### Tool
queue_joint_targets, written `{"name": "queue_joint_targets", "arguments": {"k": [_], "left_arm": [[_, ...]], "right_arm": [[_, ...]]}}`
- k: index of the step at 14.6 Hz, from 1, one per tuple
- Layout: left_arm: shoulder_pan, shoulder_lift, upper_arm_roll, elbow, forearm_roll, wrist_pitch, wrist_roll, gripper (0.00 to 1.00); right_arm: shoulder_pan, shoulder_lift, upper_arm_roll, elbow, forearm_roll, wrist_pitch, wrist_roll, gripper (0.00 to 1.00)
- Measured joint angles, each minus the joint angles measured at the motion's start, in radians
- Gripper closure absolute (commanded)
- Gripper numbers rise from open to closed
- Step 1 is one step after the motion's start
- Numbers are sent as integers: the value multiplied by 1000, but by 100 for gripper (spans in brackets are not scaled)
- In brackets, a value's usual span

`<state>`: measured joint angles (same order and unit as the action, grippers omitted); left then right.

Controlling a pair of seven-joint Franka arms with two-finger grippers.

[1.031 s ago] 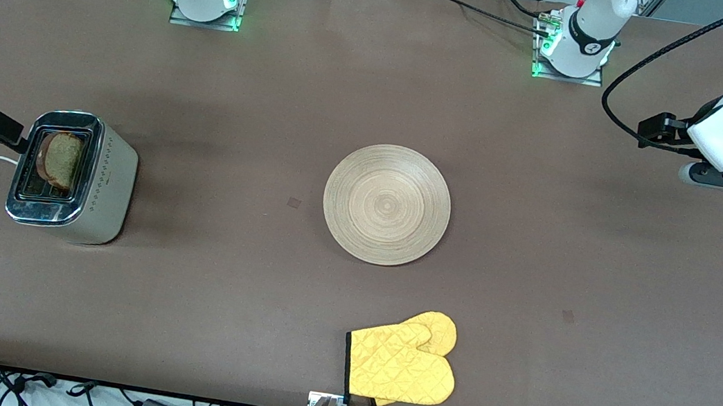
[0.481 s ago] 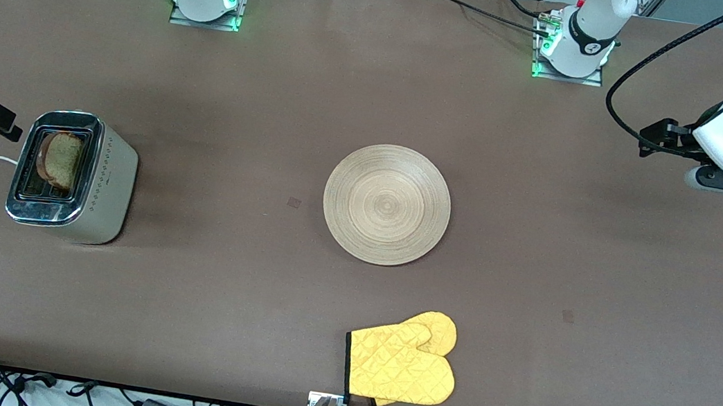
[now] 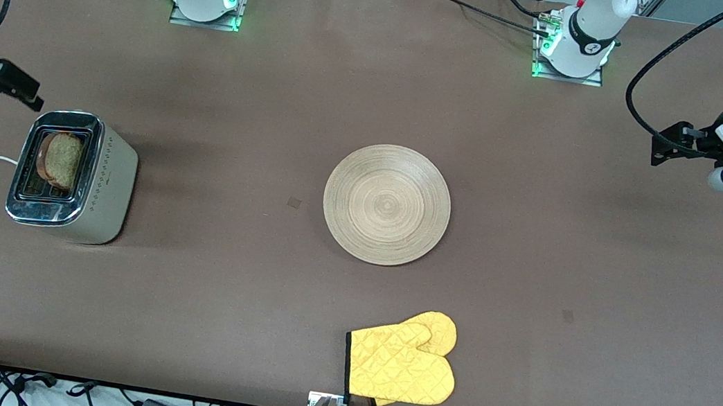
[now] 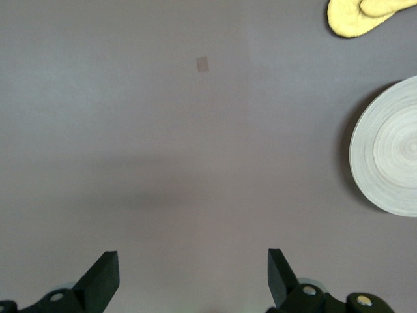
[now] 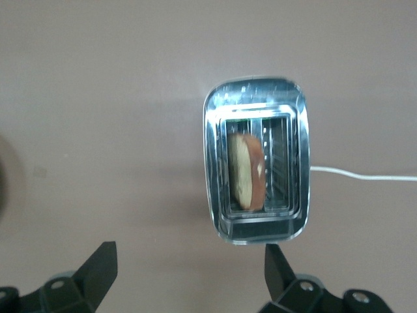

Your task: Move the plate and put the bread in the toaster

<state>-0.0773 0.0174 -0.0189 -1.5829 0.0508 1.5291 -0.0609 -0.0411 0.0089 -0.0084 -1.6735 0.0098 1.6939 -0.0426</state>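
Bread (image 3: pixel 62 161) sits in toaster (image 3: pixel 73 176) slot; wooden plate (image 3: pixel 387 204) mid tabletop (image 3: pixel 241 110). Right hand (image 5: pixel 189 277) wide above toaster, left hand (image 4: pixel 193 280) wide over bare tabletop beside plate

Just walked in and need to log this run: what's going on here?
Nothing is being handled at this moment. The bread stands in one slot of the toaster at the right arm's end of the table. The plate sits bare at mid-table, with a yellow oven mitt nearer the front camera. The right tool is open above the toaster; the left tool is open over bare table.
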Motion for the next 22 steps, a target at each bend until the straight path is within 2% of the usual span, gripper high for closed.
{"name": "queue_joint_targets", "arguments": {"k": [5, 22], "left_arm": [[1, 6, 0, -14, 0, 80, 0, 0], [13, 4, 0, -19, 0, 72, -1, 0]], "right_arm": [[-1, -54, 0, -40, -2, -43, 0, 0], [-6, -54, -1, -43, -3, -67, 1, 0]]}}
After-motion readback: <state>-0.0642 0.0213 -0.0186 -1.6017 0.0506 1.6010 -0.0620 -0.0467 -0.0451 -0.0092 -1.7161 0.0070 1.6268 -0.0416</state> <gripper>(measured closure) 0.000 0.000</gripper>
